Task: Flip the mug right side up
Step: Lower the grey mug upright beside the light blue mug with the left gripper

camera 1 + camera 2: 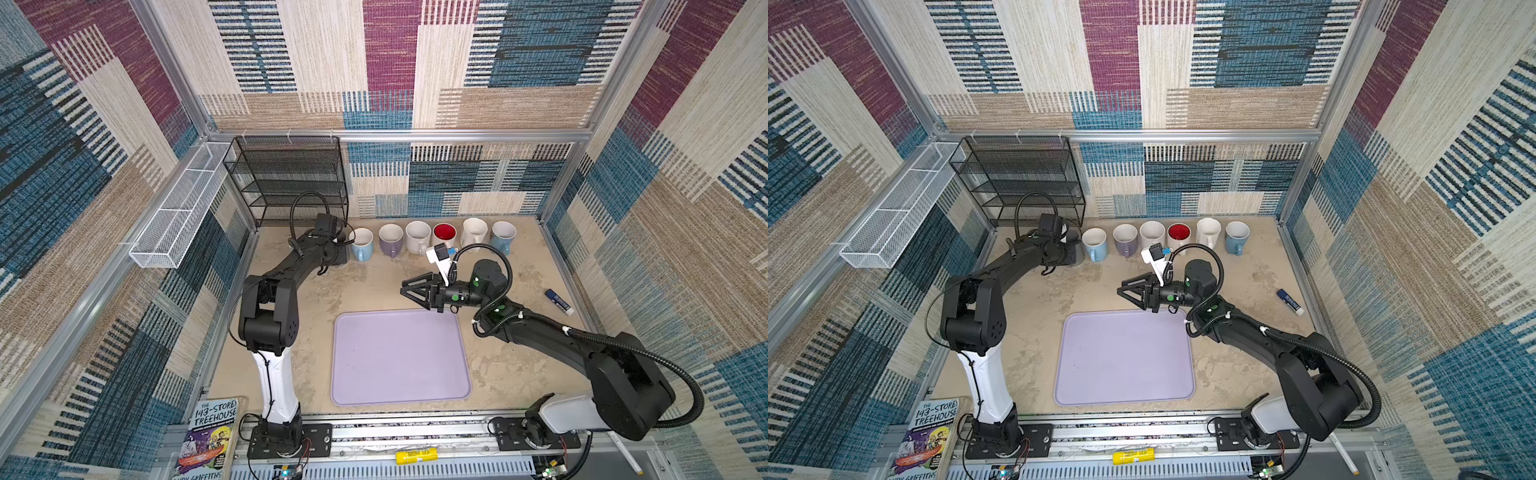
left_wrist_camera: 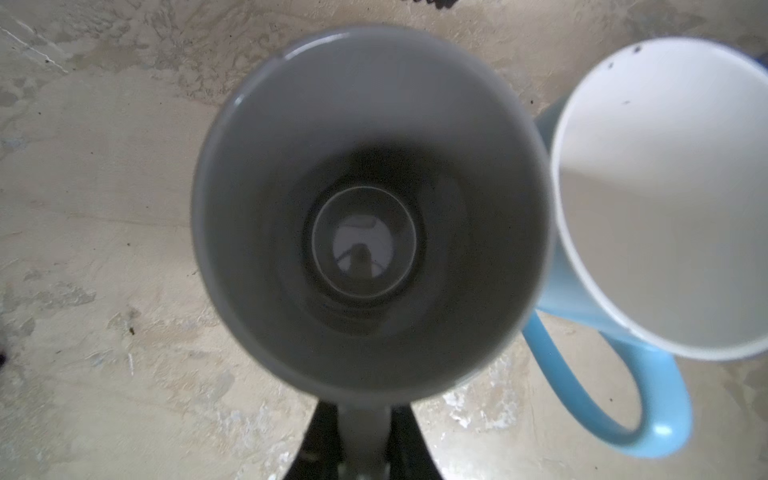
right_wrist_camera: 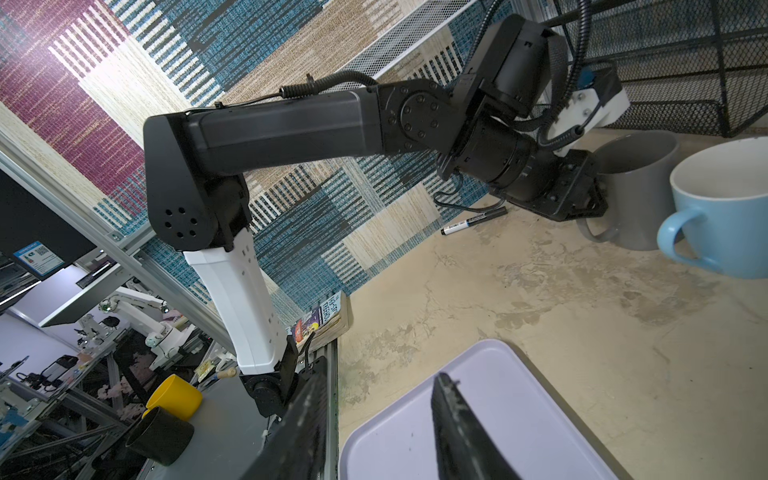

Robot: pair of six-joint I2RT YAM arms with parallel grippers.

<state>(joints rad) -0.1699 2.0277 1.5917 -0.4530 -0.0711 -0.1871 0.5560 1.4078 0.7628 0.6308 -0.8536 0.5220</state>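
A grey mug [image 2: 370, 208] stands mouth up at the left end of the mug row; its open inside fills the left wrist view. In the right wrist view the grey mug [image 3: 636, 187] appears to rest on the table beside a light blue mug [image 3: 723, 216]. My left gripper [image 2: 365, 409] is shut on the grey mug's handle, also seen from the side [image 3: 590, 203]. In both top views the left wrist hides most of this mug. My right gripper [image 1: 405, 286] [image 3: 382, 376] hangs open and empty over the far edge of the lilac tray [image 1: 399, 361].
Several upright mugs line the back wall, from light blue [image 1: 362, 243] to blue-grey [image 1: 503, 235]. A black mesh rack [image 1: 291, 178] and a white wire basket [image 1: 174, 212] stand at the back left. A blue-and-white tube [image 1: 559, 301] lies at the right, a book [image 1: 210, 440] at the front left.
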